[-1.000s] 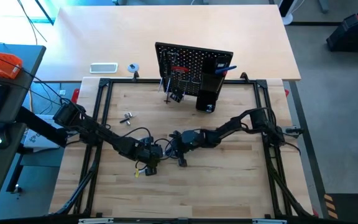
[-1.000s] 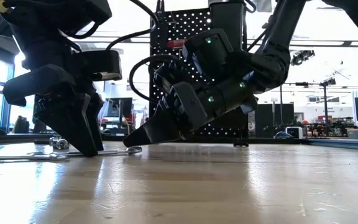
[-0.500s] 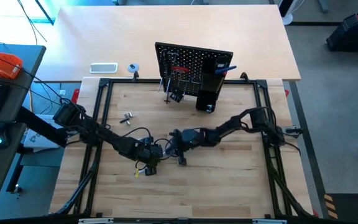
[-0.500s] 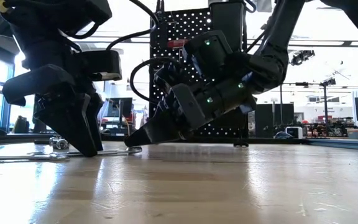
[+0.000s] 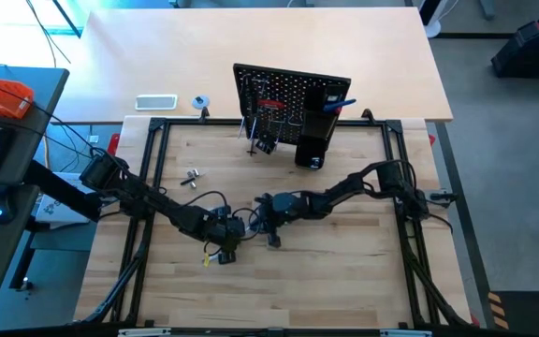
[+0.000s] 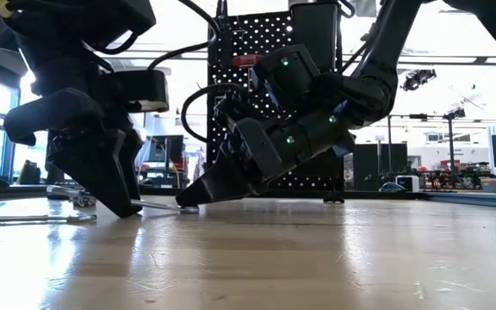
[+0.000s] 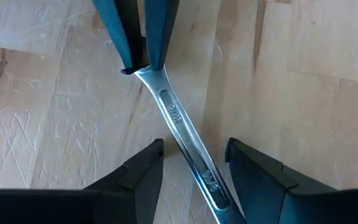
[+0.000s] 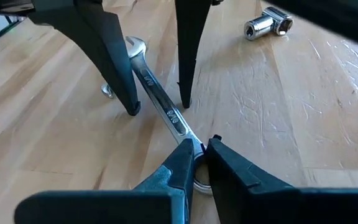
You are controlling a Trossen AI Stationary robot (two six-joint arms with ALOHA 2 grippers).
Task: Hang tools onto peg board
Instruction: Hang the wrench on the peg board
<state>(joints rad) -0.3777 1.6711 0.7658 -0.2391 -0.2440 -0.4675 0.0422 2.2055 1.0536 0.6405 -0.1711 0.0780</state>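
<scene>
A silver wrench [image 7: 179, 121] lies on the wooden table between my two grippers. My right gripper [image 8: 197, 149] is shut on one end of it, reaching in from the table's right. My left gripper [image 7: 194, 149] is open, its two fingers standing either side of the wrench's other half [image 8: 148, 71] without touching it. The black peg board [image 5: 293, 103] stands upright at the table's far side, with several tools hanging from it and a tall black box holder [image 5: 314, 140] attached. My right gripper pinches the wrench's shaft [image 8: 188, 138] between its two fingers, just short of the ring end [image 8: 199, 184]. The fingers slant down from the table's right and run roughly in line with the wrench. The held end [image 6: 192, 208] sits at the table, and the shaft rises slightly toward my left gripper.
A small silver socket piece [image 8: 267, 23] lies on the table left of the grippers, toward the far side [image 5: 191, 177]. A black metal frame [image 5: 157, 150] borders the work area. Bare wood stretches toward the near edge.
My right gripper has tipped a little with the wrench in its hold. The wrench, flat on the table before, now slants, its end by my left gripper raised slightly while the held end stays low.
</scene>
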